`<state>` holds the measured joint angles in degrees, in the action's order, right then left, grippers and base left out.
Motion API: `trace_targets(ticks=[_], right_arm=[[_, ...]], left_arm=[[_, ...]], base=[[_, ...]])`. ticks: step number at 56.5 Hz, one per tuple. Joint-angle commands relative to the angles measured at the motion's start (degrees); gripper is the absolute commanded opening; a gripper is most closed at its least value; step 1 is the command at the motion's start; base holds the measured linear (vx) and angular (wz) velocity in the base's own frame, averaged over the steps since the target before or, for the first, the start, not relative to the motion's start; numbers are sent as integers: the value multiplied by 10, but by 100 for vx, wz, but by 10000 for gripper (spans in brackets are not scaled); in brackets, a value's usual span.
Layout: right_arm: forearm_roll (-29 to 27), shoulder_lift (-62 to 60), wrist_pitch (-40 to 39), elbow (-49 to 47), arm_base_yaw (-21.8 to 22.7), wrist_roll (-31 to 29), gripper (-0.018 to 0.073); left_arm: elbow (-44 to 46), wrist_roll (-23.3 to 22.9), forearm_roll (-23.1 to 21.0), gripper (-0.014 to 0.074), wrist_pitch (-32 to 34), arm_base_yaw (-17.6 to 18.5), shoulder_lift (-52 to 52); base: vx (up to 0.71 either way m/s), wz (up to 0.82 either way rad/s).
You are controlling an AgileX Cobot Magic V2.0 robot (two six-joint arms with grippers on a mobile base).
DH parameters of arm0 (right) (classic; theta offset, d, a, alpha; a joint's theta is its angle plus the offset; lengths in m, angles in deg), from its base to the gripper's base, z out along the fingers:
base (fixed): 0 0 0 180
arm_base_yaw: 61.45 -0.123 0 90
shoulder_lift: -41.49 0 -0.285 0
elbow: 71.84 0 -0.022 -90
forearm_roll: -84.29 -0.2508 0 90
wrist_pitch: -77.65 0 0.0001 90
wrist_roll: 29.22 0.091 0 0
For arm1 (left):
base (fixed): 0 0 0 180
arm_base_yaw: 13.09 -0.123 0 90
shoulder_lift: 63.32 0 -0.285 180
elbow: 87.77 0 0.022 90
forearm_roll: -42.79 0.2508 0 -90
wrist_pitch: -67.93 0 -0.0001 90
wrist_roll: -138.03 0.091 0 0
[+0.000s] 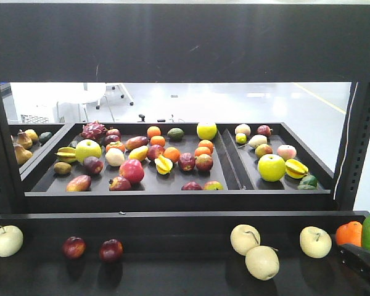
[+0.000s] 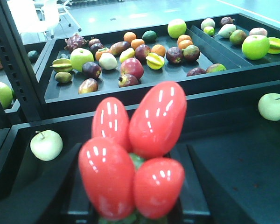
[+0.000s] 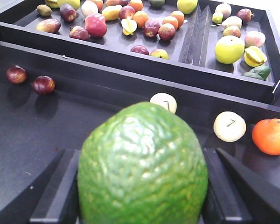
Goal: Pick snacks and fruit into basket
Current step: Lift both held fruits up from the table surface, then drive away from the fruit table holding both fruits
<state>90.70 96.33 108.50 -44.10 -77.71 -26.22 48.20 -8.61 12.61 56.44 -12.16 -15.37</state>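
Red, glossy red: a cluster of four plump lobes (image 2: 130, 158) fills the left wrist view, pinched between the dark fingers (image 2: 51, 196) of the left hand (image 2: 133, 186). The lobes fan out from a green hub. The two upper ones run lengthwise away from the hand, their rounded tips aimed at the black tray (image 2: 74, 105).

Over to the right hand (image 3: 141, 186), whose fingers (image 3: 56, 191) are pressed against a big bumpy green fruit (image 3: 142, 163). Its long axis stands upright in the wrist view, with the narrower end pointing toward that same tray.

Both held pieces hang in front of and below the tray, over the lower shelf (image 3: 37, 130). On that shelf, just under the tray's front wall, two dark plums (image 3: 44, 85) lie toward the left end. Pale round fruits (image 3: 229, 126) sit further right, and an orange (image 3: 272, 136) is at the far right.

Inside the tray, right of its ridged divider, a green apple (image 3: 229, 49) sits just beside a yellow starfruit (image 3: 255, 55).
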Motion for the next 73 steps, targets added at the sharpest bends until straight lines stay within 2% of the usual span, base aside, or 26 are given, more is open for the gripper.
trace_targets(ticks=[1,35,73], right_arm=[[9,-4,-52,-18,1,-6,-8],[9,-4,-52,-18,1,-6,-8],[9,-4,-52,-18,1,-6,-8]], left_arm=[[16,-1,-9,-3,46,0,-4],[16,-1,-9,-3,46,0,-4],[16,-1,-9,-3,46,0,-4]], base=[[0,0],[-1,-3],[-11,-28]])
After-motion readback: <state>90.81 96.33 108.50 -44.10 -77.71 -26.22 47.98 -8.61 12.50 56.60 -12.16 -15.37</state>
